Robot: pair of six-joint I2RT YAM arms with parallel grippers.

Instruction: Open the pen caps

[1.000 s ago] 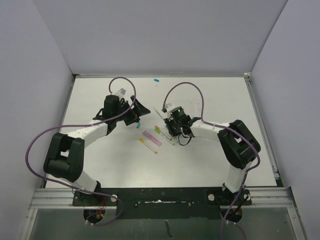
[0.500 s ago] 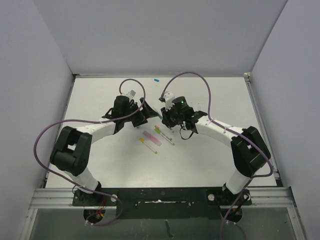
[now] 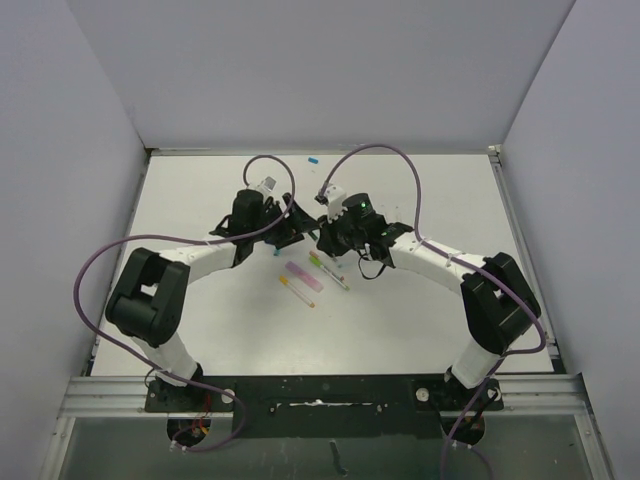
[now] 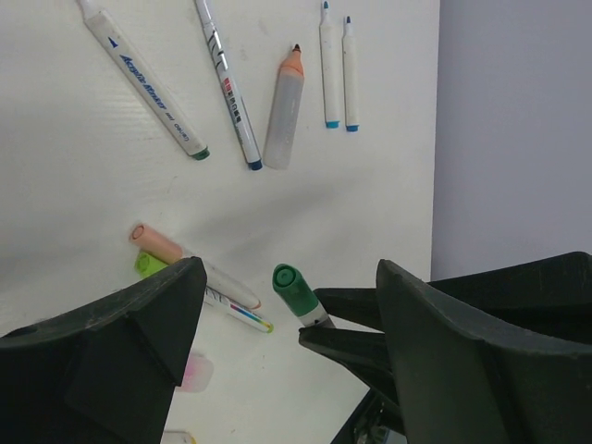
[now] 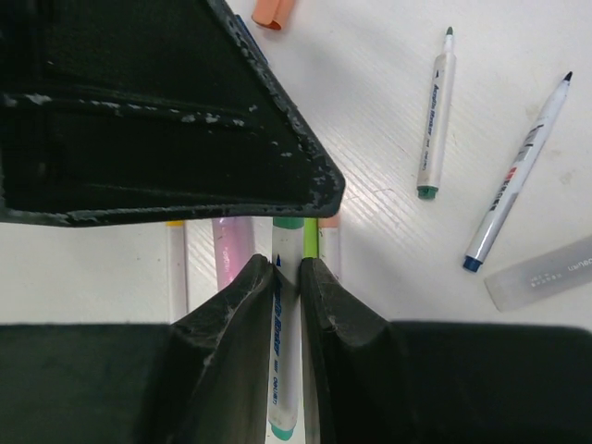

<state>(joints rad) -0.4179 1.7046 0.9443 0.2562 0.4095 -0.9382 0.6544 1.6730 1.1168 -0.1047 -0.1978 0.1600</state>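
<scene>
Right claw (image 5: 289,270) pinching pen (image 5: 282,356), left claw (image 4: 290,277) agape

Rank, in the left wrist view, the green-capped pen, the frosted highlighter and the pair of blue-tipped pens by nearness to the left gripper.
1. green-capped pen: at the bottom, between the open fingers of the left gripper.
2. frosted highlighter: farther up, near the centre.
3. pair of blue-tipped pens: at the top, just right of the highlighter.
</scene>
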